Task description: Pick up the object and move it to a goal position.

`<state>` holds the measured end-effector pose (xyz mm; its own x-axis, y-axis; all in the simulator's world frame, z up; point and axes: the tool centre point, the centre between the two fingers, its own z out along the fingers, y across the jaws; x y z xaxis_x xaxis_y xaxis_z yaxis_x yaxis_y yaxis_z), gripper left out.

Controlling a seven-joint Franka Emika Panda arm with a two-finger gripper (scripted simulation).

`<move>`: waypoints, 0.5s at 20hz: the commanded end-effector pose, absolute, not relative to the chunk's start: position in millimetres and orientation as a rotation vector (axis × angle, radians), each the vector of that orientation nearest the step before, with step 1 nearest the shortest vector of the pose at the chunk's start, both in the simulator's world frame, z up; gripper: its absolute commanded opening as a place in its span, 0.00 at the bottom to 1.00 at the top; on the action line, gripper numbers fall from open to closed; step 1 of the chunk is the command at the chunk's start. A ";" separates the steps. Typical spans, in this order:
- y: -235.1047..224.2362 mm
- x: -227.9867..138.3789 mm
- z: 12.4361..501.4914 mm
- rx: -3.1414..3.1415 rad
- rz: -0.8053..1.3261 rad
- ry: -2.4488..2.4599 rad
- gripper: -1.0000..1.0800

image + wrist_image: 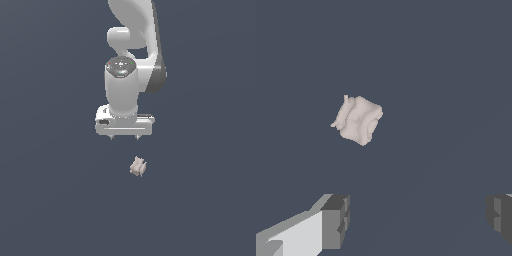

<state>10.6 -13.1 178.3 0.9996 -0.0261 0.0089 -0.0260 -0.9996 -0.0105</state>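
Hovering my gripper [124, 138] over the dark surface [45, 200], jaws spread wide and empty. I read this as the approach step: the object [138, 166] lies apart from the fingers [335, 221], so next I must centre over it, then descend.

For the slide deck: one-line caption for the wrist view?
Open hand above the pale lumpy object, which is not yet between the fingers.
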 end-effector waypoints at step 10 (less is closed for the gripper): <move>9.0 12.5 177.8 -3.117 -0.021 -0.057 0.96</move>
